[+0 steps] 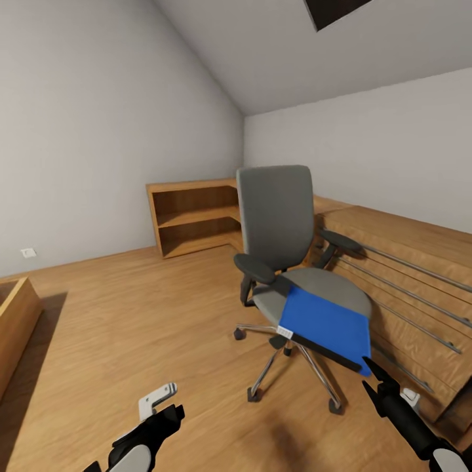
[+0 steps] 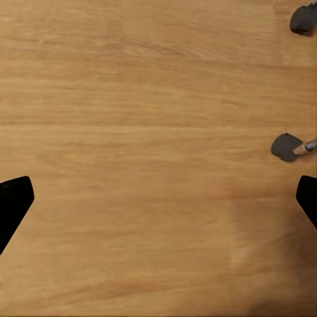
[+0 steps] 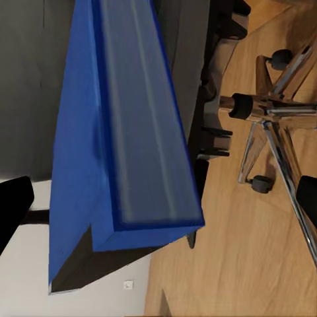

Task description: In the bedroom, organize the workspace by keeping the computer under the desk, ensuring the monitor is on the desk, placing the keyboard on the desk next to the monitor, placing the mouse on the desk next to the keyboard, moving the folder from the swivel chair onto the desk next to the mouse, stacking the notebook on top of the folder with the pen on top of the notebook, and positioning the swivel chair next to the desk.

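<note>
The grey swivel chair (image 1: 278, 223) stands on the wood floor in the middle of the attic bedroom, its chrome base (image 1: 288, 367) towards me. The blue folder (image 1: 328, 326) lies on the seat and overhangs its front edge, white label at the near corner. Just below and right of the folder is my right gripper (image 1: 372, 381), open and pointing up at it. In the right wrist view the folder (image 3: 125, 125) is close, between the spread fingertips (image 3: 14, 206), and nothing is gripped. My left gripper (image 1: 164, 408) hangs low over bare floor, left of the chair, open and holding nothing.
A low wooden bookshelf (image 1: 196, 216) runs along the back wall. A light-wood drawer chest with metal rails (image 1: 406, 275) stands close on the right, behind the chair. A wooden piece (image 1: 16, 321) is at the left edge. Chair castors (image 2: 287, 146) show over the floor beneath my left gripper.
</note>
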You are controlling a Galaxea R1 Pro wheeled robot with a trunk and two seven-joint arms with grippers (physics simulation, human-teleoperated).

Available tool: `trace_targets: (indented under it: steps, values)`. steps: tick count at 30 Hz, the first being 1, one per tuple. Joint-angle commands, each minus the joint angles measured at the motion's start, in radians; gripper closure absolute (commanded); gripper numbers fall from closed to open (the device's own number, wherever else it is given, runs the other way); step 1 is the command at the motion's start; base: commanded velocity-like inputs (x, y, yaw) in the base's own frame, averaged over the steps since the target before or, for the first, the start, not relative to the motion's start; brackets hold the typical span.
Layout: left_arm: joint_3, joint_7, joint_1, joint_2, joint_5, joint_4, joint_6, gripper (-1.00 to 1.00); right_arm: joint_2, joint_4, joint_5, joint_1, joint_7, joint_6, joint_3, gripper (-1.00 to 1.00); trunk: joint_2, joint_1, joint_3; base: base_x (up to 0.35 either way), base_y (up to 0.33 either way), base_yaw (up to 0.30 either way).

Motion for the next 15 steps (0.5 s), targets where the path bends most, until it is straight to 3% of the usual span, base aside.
trace_targets:
  steps: [1, 15]
  values:
    - [-0.007, 0.005, -0.001, 0.001, 0.000, -0.001, 0.008, -1.00, 0.000, 0.000, -0.007, -0.001, 0.000, 0.008, -0.002, -1.00, 0.000, 0.000, -0.001, 0.118, 0.001, 0.000]
    - [-0.019, 0.005, -0.001, 0.001, 0.000, -0.001, 0.008, -1.00, 0.000, 0.000, -0.007, -0.001, 0.000, 0.008, -0.002, -1.00, 0.000, 0.000, -0.001, 0.037, 0.012, 0.000]
